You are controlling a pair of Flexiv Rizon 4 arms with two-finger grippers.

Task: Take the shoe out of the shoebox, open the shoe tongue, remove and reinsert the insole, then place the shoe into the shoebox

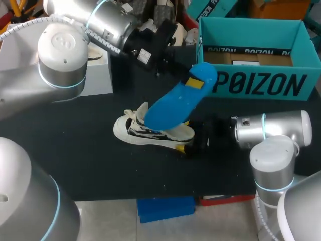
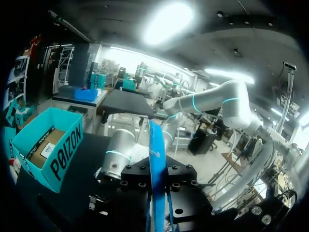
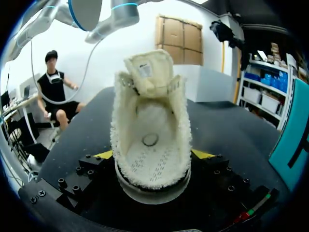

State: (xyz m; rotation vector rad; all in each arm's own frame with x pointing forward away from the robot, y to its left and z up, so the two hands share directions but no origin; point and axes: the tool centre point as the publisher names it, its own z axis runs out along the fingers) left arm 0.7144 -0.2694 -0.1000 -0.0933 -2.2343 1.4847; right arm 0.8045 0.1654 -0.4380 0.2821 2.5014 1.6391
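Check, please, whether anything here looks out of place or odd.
Only the insole: it is out of the shoe, held tilted in the air above it by the left tool. The right tool grips the shoe's heel on the table. Nothing looks spilled or damaged.

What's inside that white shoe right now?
The shoe shows only bare fleecy lining and a stitched footbed; the blue insole is out, held above it. The inside of the toe end is hidden.

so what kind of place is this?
Likely a robotics lab test bench: left arm and right arm over a black table, with a shoe, blue insole and teal shoebox as props.
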